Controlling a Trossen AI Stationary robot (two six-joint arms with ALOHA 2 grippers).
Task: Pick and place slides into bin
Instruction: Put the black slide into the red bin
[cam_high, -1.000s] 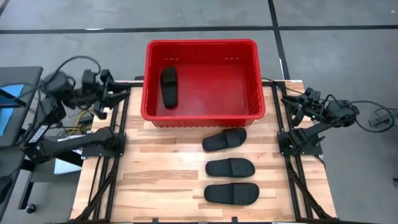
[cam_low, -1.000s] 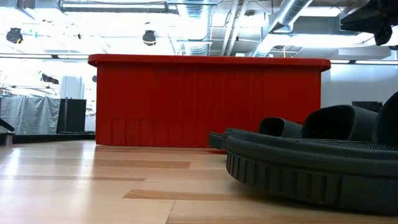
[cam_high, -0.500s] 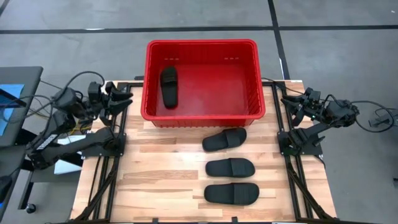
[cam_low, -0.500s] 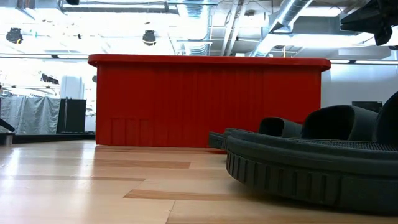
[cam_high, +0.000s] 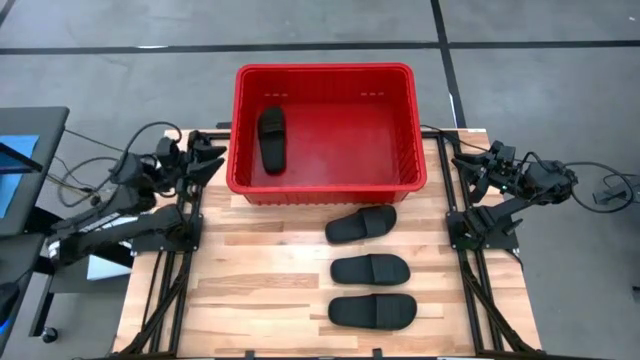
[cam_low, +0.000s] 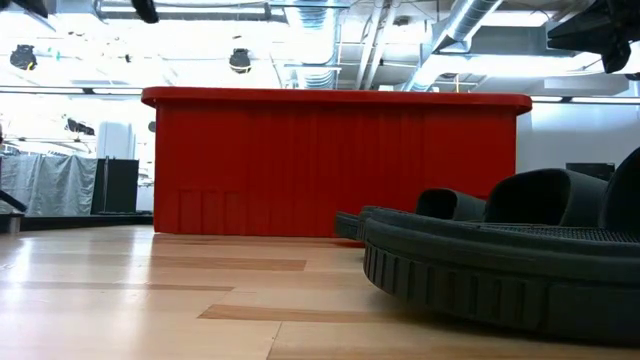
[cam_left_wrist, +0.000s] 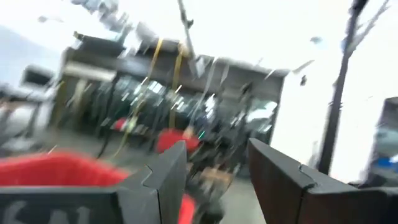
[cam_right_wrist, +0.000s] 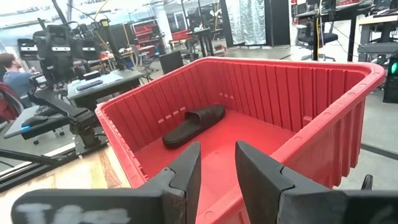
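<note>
Wooden tabletop (cam_high: 260, 270) sits on a grey floor, and looking level across it we get a bright workshop with ducts overhead. We've got the red bin (cam_high: 325, 70) at the far end of the table, and one black slide (cam_high: 271, 139) is lying flat on its floor, over by the left wall. From the right wrist view we see that same sandal (cam_right_wrist: 193, 125) inside the bin (cam_right_wrist: 323, 124), sole down.

We count three more slides out on the wood, in front of the bin: one (cam_high: 361, 224) just beside the bin's front wall and a bit angled, a second (cam_high: 370, 269) below it, and a third (cam_high: 372, 311) nearest the table's front edge. None of them touch each other.

Our left gripper (cam_high: 208, 158) is off the bin's left side by the table corner, fingers (cam_left_wrist: 163, 183) apart, nothing between them. Our right gripper (cam_high: 466, 166) waits beside the bin's right wall, fingers (cam_right_wrist: 186, 177) spread a little and empty too.
</note>
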